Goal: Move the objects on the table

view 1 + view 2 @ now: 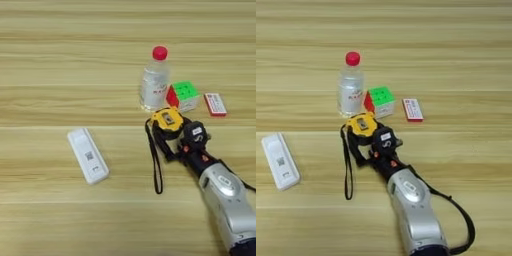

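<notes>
Tape measure [167, 120] sits mid-table under the gripper [176, 139], its fingers look pinched on it though I can't be sure, while cube [183, 95], box [215, 104] and remote [88, 155] wait untouched.

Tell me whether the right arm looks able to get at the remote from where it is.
Probably yes. The remote lies alone to the left of the gripper, with only bare table and the tape measure strap between.
</notes>
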